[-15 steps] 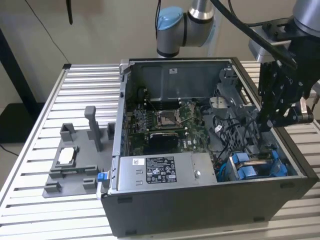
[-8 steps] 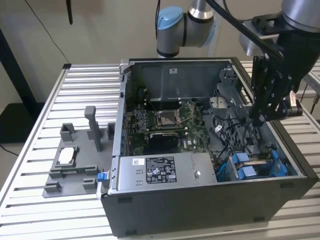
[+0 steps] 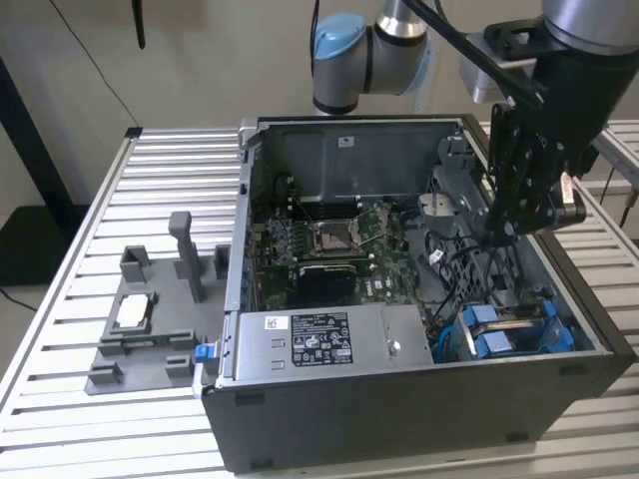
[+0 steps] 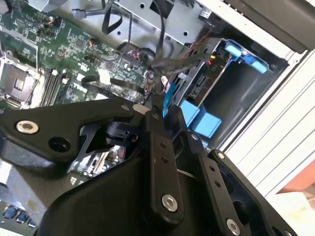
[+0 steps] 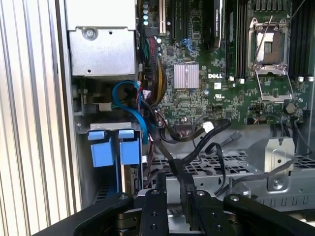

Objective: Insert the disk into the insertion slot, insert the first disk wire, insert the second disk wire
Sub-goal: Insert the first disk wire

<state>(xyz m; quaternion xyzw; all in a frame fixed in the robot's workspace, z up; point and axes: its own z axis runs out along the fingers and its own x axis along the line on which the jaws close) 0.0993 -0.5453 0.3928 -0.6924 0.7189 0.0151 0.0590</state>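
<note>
With the disk (image 5: 129, 150) looking seated in the insertion slot (image 5: 110, 126), I am pinching my claw (image 5: 174, 171) nearly closed on a black wire (image 5: 167, 156) nearby, neither wire seeming plugged in yet.

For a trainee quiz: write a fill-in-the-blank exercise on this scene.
The wire gripped by the hand is ____. The drive cage's plastic trim is ____. The computer case stands on a slatted ____.
Missing words: black; blue; table.
</note>
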